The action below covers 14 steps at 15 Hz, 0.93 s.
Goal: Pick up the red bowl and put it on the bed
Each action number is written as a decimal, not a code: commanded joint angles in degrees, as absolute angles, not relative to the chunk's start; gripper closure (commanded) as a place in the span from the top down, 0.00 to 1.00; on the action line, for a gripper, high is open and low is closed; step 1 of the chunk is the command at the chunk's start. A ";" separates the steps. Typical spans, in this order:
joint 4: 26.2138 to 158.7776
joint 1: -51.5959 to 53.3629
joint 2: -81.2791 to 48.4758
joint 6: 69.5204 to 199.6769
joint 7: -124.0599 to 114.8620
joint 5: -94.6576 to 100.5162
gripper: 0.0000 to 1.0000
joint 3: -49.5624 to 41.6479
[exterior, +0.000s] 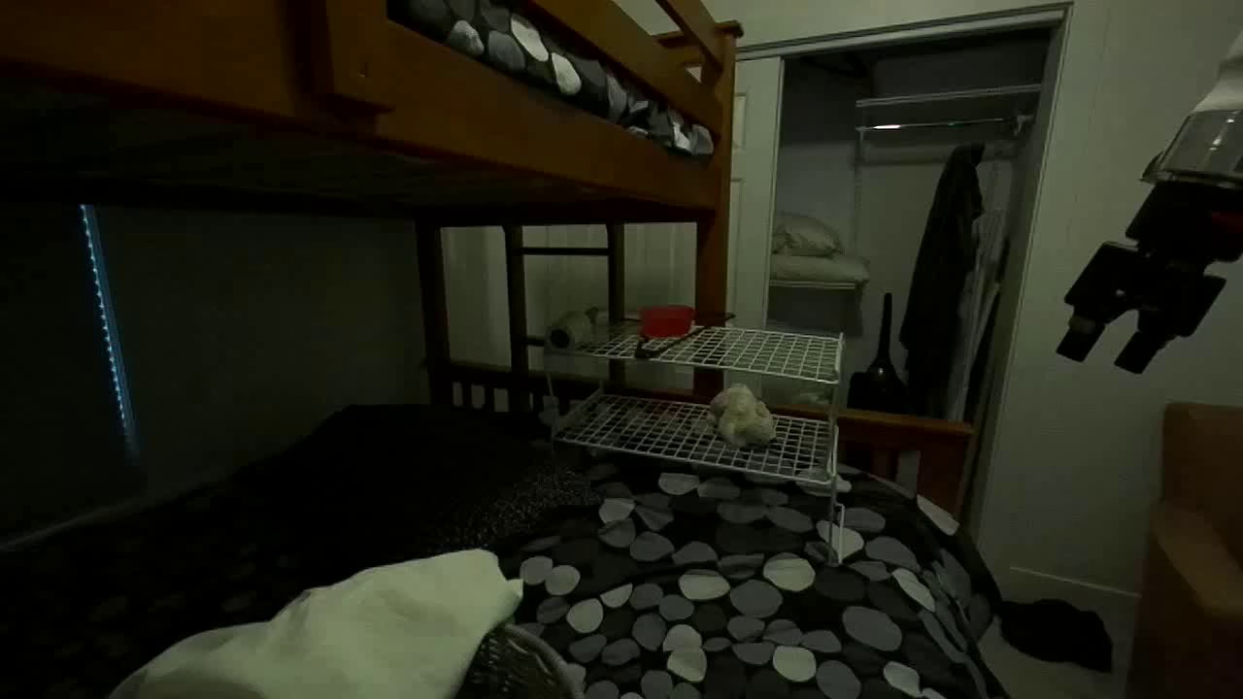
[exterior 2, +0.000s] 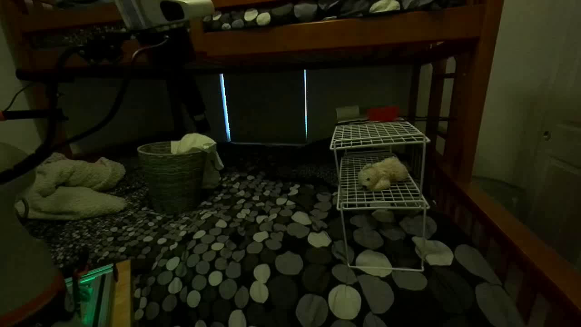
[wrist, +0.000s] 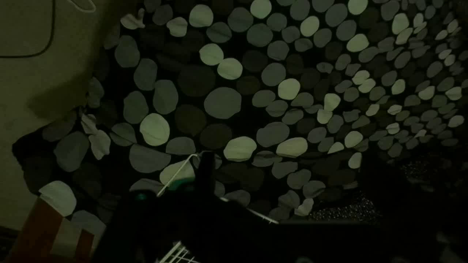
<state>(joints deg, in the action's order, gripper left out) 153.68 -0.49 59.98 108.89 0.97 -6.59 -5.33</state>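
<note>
You have, in an exterior view, an open closet at two o'clock, pale wall at three, bluish light at nine.

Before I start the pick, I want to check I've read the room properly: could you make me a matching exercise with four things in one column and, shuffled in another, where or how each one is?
Things
1. red bowl
2. stuffed toy
3. basket
4. claw

Places and states
A. standing on the bed, pale cloth over its rim
B. on the upper wire shelf
C. open, in mid-air
D. on the lower wire shelf

Pairs: 1-B; 2-D; 3-A; 4-C
</note>
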 commanded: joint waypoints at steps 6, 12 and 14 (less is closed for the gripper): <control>153.50 -0.98 59.80 108.68 1.34 -6.96 1.00 -5.01; 153.49 -0.98 59.80 108.68 1.34 -6.96 1.00 -5.01; 153.00 -2.60 58.06 110.20 -0.83 -6.63 1.00 -4.66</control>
<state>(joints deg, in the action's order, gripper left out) 153.67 -0.49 59.92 108.89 0.97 -6.59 -5.31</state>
